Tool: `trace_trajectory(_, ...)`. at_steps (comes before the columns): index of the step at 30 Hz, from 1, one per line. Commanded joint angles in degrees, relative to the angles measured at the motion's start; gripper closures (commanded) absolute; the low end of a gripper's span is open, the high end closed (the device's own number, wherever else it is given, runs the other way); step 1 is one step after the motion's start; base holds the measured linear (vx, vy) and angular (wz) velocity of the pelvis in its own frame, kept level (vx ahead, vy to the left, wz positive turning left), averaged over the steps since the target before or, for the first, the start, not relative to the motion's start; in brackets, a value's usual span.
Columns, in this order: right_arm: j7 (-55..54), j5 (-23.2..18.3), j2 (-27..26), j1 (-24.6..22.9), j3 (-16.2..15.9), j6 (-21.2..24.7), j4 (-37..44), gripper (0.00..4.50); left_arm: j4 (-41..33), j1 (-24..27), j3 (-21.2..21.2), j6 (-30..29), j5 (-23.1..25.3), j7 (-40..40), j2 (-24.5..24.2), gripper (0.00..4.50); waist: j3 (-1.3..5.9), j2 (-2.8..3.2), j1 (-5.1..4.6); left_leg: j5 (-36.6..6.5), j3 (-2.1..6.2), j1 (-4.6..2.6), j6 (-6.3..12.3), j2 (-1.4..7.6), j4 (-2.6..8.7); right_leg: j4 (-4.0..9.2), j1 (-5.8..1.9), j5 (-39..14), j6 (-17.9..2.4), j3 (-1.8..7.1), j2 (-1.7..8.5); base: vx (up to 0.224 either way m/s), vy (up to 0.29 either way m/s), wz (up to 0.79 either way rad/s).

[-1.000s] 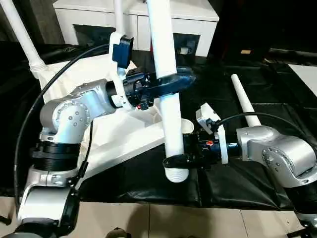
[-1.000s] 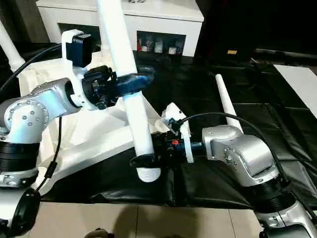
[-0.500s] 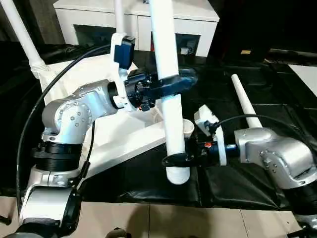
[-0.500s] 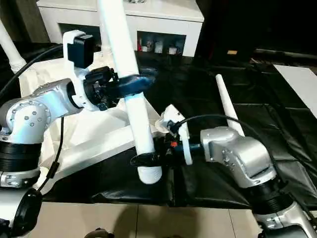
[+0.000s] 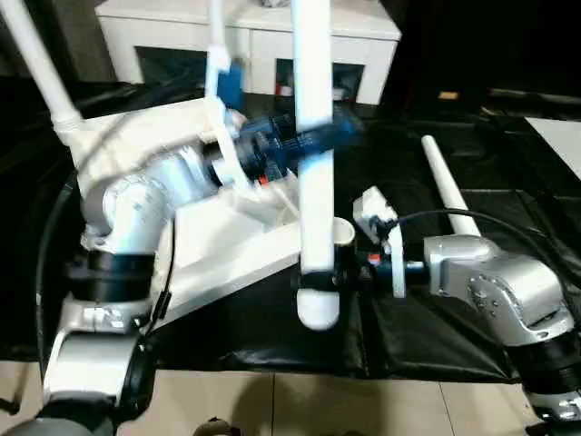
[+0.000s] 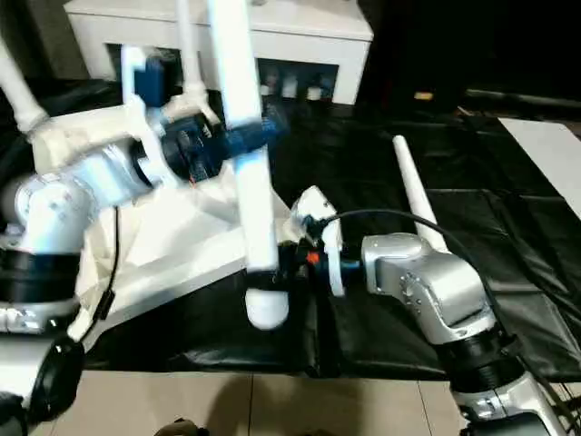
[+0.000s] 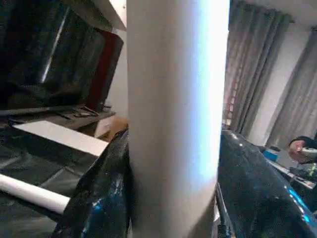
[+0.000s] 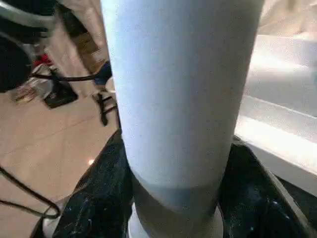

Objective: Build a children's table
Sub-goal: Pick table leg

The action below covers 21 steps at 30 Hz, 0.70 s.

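Observation:
I hold a long white leg [image 5: 314,182] nearly upright in front of me. My left gripper [image 5: 313,141] is shut on its upper part and my right gripper [image 5: 318,277] is shut on it just above its rounded lower end. Both wrist views show black fingers [image 7: 99,198] [image 8: 94,198] pressed against the tube on either side. The white tabletop [image 5: 145,145] lies upside down behind the leg, with an open corner socket [image 5: 342,232] close to the tube. Two legs [image 5: 41,64] [image 5: 216,27] stand in far sockets. Another leg [image 5: 445,186] lies on the black mat at right.
A black mat [image 5: 436,345] covers the table under the work. A white cabinet with glass doors [image 5: 254,41] stands behind the tabletop. A flat white board [image 5: 558,136] lies at the far right. Tan floor [image 5: 272,404] runs along the near edge.
The held leg has swung from a tilt to nearly upright, its top moving right. My left gripper has barely moved; my right gripper has stayed at the lower end.

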<state>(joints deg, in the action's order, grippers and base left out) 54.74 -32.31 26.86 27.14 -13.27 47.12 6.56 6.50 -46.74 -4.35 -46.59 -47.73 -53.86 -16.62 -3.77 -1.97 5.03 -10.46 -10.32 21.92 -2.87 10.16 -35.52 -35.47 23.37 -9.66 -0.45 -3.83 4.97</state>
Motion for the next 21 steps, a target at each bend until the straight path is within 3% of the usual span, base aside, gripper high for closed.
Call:
trace_trajectory(1,-2.46,-0.08,-0.43,-0.20,3.44,-0.73,0.18,2.59,-0.04,-0.42,-0.67,-0.87,-1.02,0.29,-0.07,1.57,4.56,-0.05,0.09,-8.18,0.78,-1.09,-1.35,2.56,4.30,3.52,-3.15,-11.40,-11.23,2.61,3.31,0.000,0.000,0.00)
trace_trajectory(5,-4.82,-0.63,-0.36,-0.44,7.09,-0.93,0.47,2.60,0.50,0.44,-1.30,1.23,0.10,1.33,0.12,1.16,4.52,0.09,0.24,-8.60,0.79,-1.18,-1.39,2.58,4.35,3.57,-3.13,-11.18,-11.37,2.60,3.25,0.000,0.000,0.00)
trace_trajectory(7,-7.71,0.00,-0.47,-0.38,9.92,-1.84,-0.65,2.60,2.94,0.68,-2.49,5.01,3.33,4.94,0.73,1.08,4.54,0.13,0.32,-8.85,0.79,-1.15,-1.60,2.52,4.36,3.59,-3.20,-11.17,-11.26,2.57,3.24,0.000,0.000,0.00)
trace_trajectory(8,-9.00,0.44,-0.58,-0.32,10.88,-2.35,-1.21,2.60,4.06,0.71,-2.91,5.91,4.41,6.40,0.83,0.95,4.51,0.42,0.23,-9.42,0.83,-1.11,-1.88,2.50,4.38,3.81,-3.15,-11.44,-10.77,2.55,3.16,0.000,0.000,0.00)
trace_trajectory(9,-14.41,2.89,-1.38,0.28,13.65,-4.73,-3.43,2.60,5.12,2.78,-2.90,8.74,8.44,10.30,0.21,0.80,4.58,1.44,0.40,-10.13,0.99,-1.26,-2.39,2.35,4.34,3.69,-3.17,-12.18,-10.38,2.50,3.23,0.000,0.000,0.00)
trace_trajectory(10,-16.93,4.20,-1.75,0.53,14.70,-5.99,-4.34,2.60,5.62,3.63,-3.13,9.44,9.98,12.69,0.13,0.80,4.54,1.71,0.17,-10.34,1.09,-1.23,-2.78,2.55,4.48,3.97,-2.99,-12.11,-10.00,2.52,3.25,0.000,0.000,0.00)
trace_trajectory(11,-20.60,6.29,-2.31,0.80,16.07,-8.16,-5.54,2.60,6.18,5.18,-3.66,10.50,12.30,16.79,0.13,0.80,4.44,0.92,-0.33,-11.22,1.03,-1.17,-3.53,2.43,4.56,4.12,-2.97,-12.74,-9.32,2.39,3.00,0.000,0.000,0.00)
trace_trajectory(12,-24.06,8.89,-2.62,0.54,16.83,-10.77,-6.05,2.60,6.27,7.51,-4.70,13.37,15.25,21.55,0.44,0.80,4.53,1.79,-0.25,-11.75,1.13,-1.33,-3.97,2.27,4.52,4.01,-3.09,-13.52,-9.12,2.36,3.04,0.000,0.000,0.00)
trace_trajectory(13,-26.47,11.43,-2.78,-0.17,16.80,-13.49,-5.80,2.60,5.61,9.83,-5.75,15.59,17.70,25.95,0.95,0.80,4.64,1.54,-0.52,-11.61,1.02,-1.18,-3.97,2.08,4.45,4.23,-3.26,-13.82,-8.42,2.36,2.93,0.000,0.000,0.00)
trace_trajectory(14,-28.12,14.28,-2.74,-1.19,15.89,-17.06,-5.22,2.60,4.02,12.35,-6.56,16.88,20.09,30.24,1.59,0.80,4.89,1.68,-0.44,-11.10,1.16,-1.19,-3.96,2.22,4.46,4.04,-3.40,-13.27,-8.29,2.32,2.99,0.000,0.000,0.00)
trace_trajectory(15,-30.56,19.04,-2.44,-3.37,13.70,-21.79,-3.62,2.60,0.41,17.48,-7.24,20.46,25.50,37.28,2.55,0.80,5.04,1.65,-0.71,-9.96,1.35,-0.77,-3.51,2.69,4.51,3.97,-3.57,-10.93,-7.31,2.30,3.11,0.000,0.000,0.00)
trace_trajectory(17,-31.70,20.40,-2.26,-4.81,12.51,-20.71,-2.02,2.60,-2.15,20.84,-7.64,24.81,29.35,40.87,3.65,0.80,5.03,1.76,-1.34,-8.59,1.21,-0.66,-1.74,2.43,4.36,4.07,-3.58,-8.37,-7.65,2.33,2.69,0.000,0.000,0.00)
trace_trajectory(18,-32.71,19.24,-3.86,-5.64,13.54,-19.60,-1.40,2.60,-4.21,22.64,-8.18,23.06,29.40,42.25,4.35,0.80,5.06,1.88,-1.43,-8.62,1.15,-0.76,-1.26,2.39,4.31,4.07,-3.49,-8.20,-8.09,2.31,2.63,0.000,0.000,0.00)
trace_trajectory(19,-34.94,17.92,-6.92,-7.27,14.83,-18.70,-0.07,2.60,-7.47,25.58,-8.28,23.07,31.69,45.29,5.75,0.80,4.93,1.84,-1.53,-9.34,1.16,-0.73,-0.48,2.46,4.45,4.05,-3.42,-8.73,-9.20,2.30,2.74,0.000,0.000,0.00)
trace_trajectory(20,-36.38,17.10,-8.86,-8.29,15.63,-18.21,0.75,2.60,-9.43,27.41,-8.29,23.22,33.21,47.20,6.64,0.80,4.73,1.57,-1.60,-10.40,1.26,-0.72,0.14,3.08,4.75,4.24,-3.38,-9.64,-9.73,2.39,3.03,0.000,0.000,0.00)
trace_trajectory(21,-37.37,16.72,-10.08,-8.96,15.94,-17.99,1.26,2.60,-10.75,28.62,-8.07,23.02,33.97,48.07,7.15,0.80,4.57,1.31,-1.69,-12.23,1.13,-0.84,0.18,2.73,4.70,4.65,-3.05,-13.00,-9.29,2.20,2.72,0.000,0.000,0.00)
